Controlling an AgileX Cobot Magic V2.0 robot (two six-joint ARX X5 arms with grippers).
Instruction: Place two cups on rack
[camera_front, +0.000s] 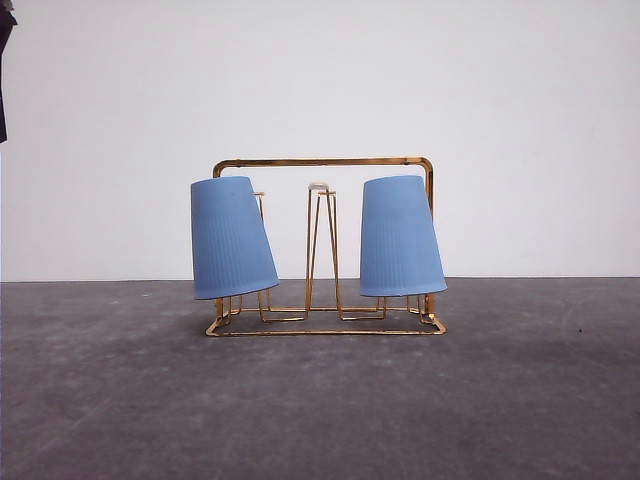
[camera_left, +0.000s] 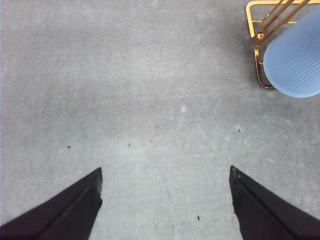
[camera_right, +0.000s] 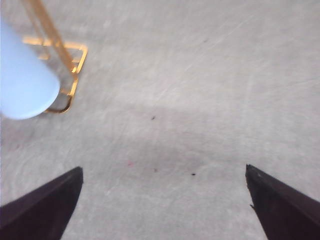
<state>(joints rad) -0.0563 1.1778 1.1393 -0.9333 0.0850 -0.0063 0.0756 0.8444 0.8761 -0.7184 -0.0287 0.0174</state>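
Observation:
Two light blue ribbed cups hang upside down on the gold wire rack (camera_front: 325, 162) in the front view: one cup (camera_front: 230, 238) on the left peg, tilted, the other cup (camera_front: 400, 236) on the right peg. The middle white-tipped peg (camera_front: 319, 188) is bare. In the left wrist view my left gripper (camera_left: 165, 175) is open over bare table, with the left cup (camera_left: 295, 60) and a rack corner (camera_left: 257, 55) beyond it. My right gripper (camera_right: 164, 175) is open too, with the right cup (camera_right: 22, 75) and a rack corner (camera_right: 75, 70) off to one side.
The rack stands mid-table on a dark grey surface (camera_front: 320, 410) before a plain white wall (camera_front: 320, 80). A dark part of an arm (camera_front: 5, 60) shows at the upper left edge of the front view.

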